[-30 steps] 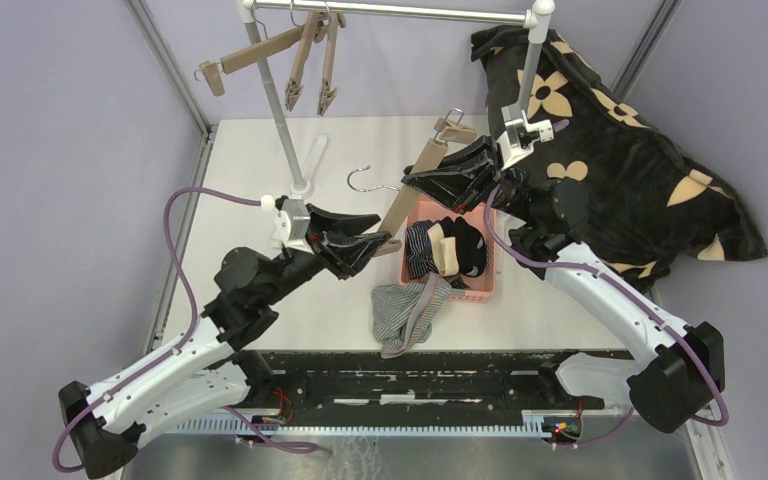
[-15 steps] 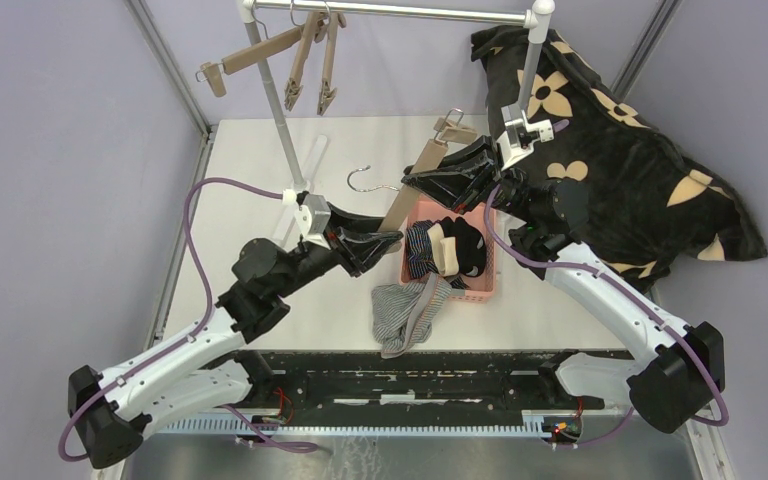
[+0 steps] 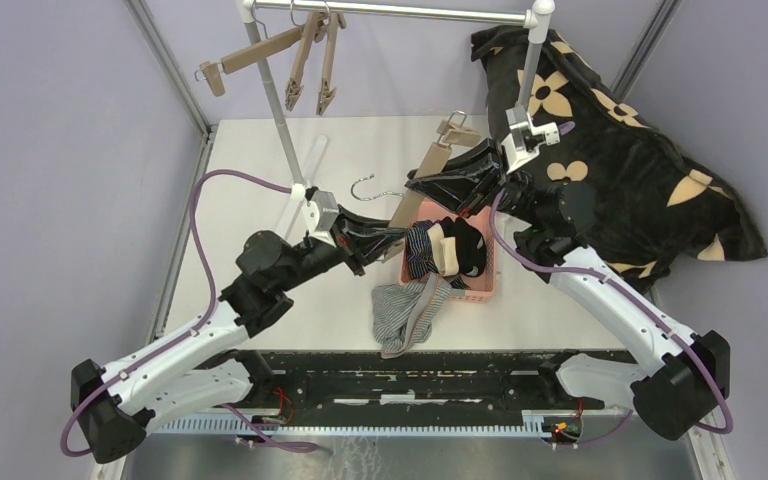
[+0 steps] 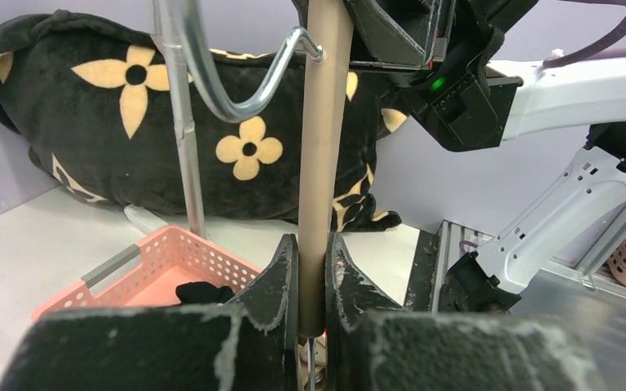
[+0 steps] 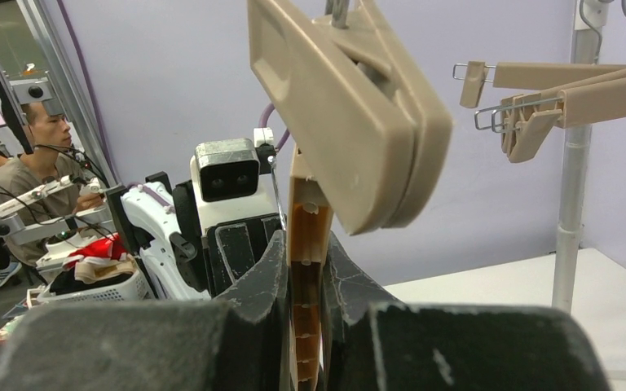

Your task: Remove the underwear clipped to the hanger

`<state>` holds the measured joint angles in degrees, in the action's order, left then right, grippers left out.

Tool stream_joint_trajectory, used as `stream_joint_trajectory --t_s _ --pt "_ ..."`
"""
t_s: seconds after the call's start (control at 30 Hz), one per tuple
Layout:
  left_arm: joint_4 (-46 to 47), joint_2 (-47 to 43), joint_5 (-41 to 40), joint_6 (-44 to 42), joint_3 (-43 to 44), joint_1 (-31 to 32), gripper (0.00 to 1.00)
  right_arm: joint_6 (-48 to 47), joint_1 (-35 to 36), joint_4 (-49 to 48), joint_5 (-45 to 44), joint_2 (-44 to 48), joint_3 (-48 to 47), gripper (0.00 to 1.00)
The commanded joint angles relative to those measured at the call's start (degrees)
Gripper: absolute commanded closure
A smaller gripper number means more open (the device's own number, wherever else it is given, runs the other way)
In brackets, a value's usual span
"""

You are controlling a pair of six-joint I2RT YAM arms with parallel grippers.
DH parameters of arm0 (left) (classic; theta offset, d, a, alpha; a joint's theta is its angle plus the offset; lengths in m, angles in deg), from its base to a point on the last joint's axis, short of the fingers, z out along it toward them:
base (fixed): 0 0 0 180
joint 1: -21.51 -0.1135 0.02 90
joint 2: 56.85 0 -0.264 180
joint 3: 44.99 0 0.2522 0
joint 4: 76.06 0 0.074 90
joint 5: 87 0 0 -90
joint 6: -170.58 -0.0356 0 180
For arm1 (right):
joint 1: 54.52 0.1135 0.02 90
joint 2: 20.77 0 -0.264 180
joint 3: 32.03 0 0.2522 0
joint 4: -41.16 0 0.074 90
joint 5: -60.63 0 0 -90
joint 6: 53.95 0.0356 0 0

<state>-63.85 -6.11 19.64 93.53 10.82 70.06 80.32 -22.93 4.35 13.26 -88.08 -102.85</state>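
Observation:
A beige hanger (image 3: 415, 180) with a metal hook (image 3: 363, 186) is held slanted above the pink basket (image 3: 485, 280). My left gripper (image 3: 385, 238) is shut on its lower end, the bar (image 4: 322, 122) pinched between the fingers (image 4: 281, 269). My right gripper (image 3: 428, 183) is shut on the upper part (image 5: 306, 244), just below a clip (image 5: 350, 114) with no cloth in it. Navy striped underwear (image 3: 420, 250) and black underwear with a beige waistband (image 3: 457, 245) lie in the basket. Grey-and-white striped underwear (image 3: 408, 312) drapes from the basket's front onto the table.
A clothes rail (image 3: 390, 10) on a stand (image 3: 278, 100) carries more beige clip hangers (image 3: 310, 55) at the back left. A big black flower-print cushion (image 3: 620, 170) fills the back right. The table's white top (image 3: 250, 160) ends at a black front strip (image 3: 410, 365).
My left gripper has moved right to the hanger's lower end and shut on it. The right gripper kept its hold, and the hanger's hook shifted slightly.

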Motion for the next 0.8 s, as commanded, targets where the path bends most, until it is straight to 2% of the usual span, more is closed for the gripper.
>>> stream_joint_trajectory --t_s 0.0,0.03,0.07,0.17,0.23,0.33,0.5,0.63,0.7,0.77 --pt "-1.1 -1.2 0.6 -0.7 4.6 -0.1 0.97 -4.6 -0.1 2.9 -2.6 2.2 0.4 0.99" --pt "-2.0 -1.8 0.7 -0.3 5.3 -0.2 0.97 -5.5 0.0 4.2 -3.0 2.6 0.5 0.95" --pt "-3.3 -2.4 0.4 0.0 6.0 -0.2 0.97 -6.3 0.0 5.3 -3.6 3.0 0.9 0.86" --pt "-11.4 -3.8 -3.5 0.2 9.7 -0.1 0.97 -8.0 0.0 6.7 -4.2 4.3 2.4 0.46" --pt "-16.7 -4.4 -7.4 0.1 12.3 -0.1 0.97 -9.8 -0.1 9.8 -4.5 4.9 2.5 0.36" --pt "-28.4 -3.6 -14.5 -0.7 19.1 -0.1 0.97 -14.2 -0.1 19.2 -5.2 5.8 2.2 0.35" --pt "-50.2 1.8 -24.3 -3.1 32.9 -0.2 0.97 -24.3 3.6 40.5 -10.5 8.3 3.1 0.49" --pt "-61.9 7.6 -29.4 -4.9 44.0 -0.3 0.97 -32.8 14.3 55.3 -28.2 12.3 5.6 0.48" --pt "-66.3 11.0 -29.3 -5.9 50.1 -0.5 0.97 -32.2 18.0 58.2 -35.6 14.6 9.0 0.49" --pt "-70.0 14.9 -28.5 -7.0 56.0 -0.8 0.97 -30.3 20.2 59.9 -38.0 17.0 12.3 0.49"
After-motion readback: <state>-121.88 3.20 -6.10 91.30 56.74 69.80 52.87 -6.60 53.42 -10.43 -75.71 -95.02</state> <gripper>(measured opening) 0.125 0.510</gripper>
